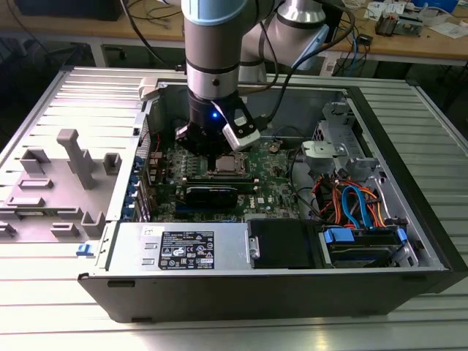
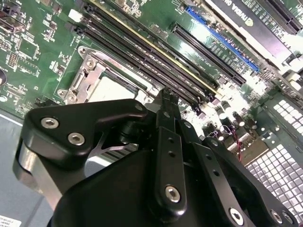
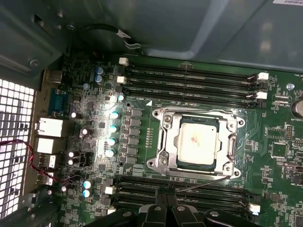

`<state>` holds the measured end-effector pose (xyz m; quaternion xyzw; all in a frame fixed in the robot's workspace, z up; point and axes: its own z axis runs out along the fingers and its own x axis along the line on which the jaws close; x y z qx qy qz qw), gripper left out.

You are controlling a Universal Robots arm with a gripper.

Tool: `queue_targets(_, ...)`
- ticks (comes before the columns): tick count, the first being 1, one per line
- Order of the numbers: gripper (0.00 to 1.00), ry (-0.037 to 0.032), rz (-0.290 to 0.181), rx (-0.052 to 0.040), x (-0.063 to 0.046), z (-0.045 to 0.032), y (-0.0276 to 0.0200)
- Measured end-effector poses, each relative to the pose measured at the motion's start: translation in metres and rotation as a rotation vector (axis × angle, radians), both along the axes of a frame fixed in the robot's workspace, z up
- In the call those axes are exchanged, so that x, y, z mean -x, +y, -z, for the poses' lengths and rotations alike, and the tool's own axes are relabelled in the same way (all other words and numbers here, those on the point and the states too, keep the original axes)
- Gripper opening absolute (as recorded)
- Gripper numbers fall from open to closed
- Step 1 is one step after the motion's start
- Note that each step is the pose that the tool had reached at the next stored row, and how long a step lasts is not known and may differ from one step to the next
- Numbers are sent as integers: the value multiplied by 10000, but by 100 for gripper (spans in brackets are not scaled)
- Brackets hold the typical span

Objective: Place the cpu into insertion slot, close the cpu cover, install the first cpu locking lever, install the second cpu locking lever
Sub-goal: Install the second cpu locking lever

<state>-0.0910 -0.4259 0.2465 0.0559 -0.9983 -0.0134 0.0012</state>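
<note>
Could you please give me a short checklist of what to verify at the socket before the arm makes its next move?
1. The cpu sits in the insertion slot, square to its rim: ok.
2. The cpu cover lies flat around the chip: ok, as far as the first wrist view shows.
3. Both locking levers latched: cannot tell; a thin lever runs along one edge of the socket.
4. The gripper is next to the socket, above the memory slots: ok.
5. Fingers free of any part: cannot tell.
</note>
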Motion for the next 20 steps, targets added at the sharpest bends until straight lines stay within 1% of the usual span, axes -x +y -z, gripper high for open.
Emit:
queue_targets(2,11,0,0,-27,1,6,0)
queue_targets(13,11,0,-2,-101,1,23,0)
queue_targets(20,11,0,-3,-165,1,38,0)
